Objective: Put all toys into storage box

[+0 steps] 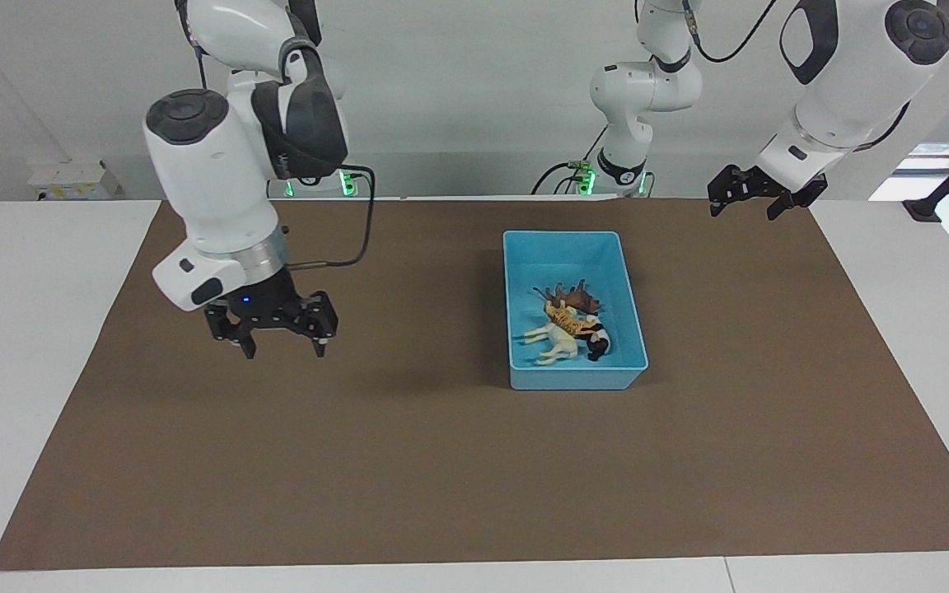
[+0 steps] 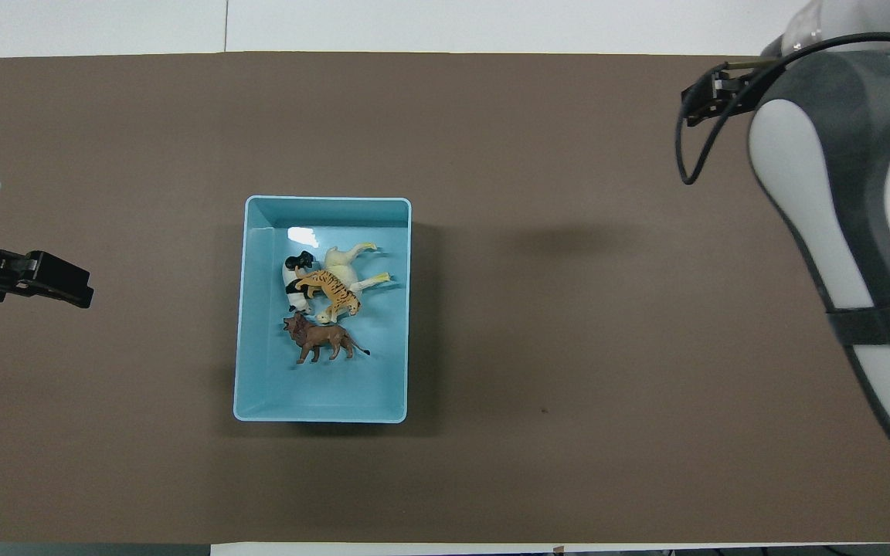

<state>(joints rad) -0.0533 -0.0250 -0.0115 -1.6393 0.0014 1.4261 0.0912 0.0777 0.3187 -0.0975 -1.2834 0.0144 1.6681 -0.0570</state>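
Note:
The light blue storage box [image 1: 574, 244] stands on the brown mat, and its rim also shows in the overhead view [image 2: 326, 201]. All the toys lie in it: the brown lion [image 1: 577, 297] [image 2: 323, 340], the orange striped tiger [image 1: 568, 320] [image 2: 331, 291], the cream-white horse [image 1: 553, 342] [image 2: 344, 262] and the black-and-white panda [image 1: 599, 344] [image 2: 293, 278]. My right gripper [image 1: 283, 347] is open and empty, raised over bare mat toward the right arm's end. My left gripper [image 1: 744, 211] [image 2: 66, 287] is open and empty, over the mat near the middle of its edge at the left arm's end.
The brown mat [image 1: 409, 461] covers most of the white table [image 1: 38, 329]. A small white box [image 1: 71, 179] sits off the mat at the right arm's end, near the robots. A black cable [image 1: 359, 239] hangs from the right arm.

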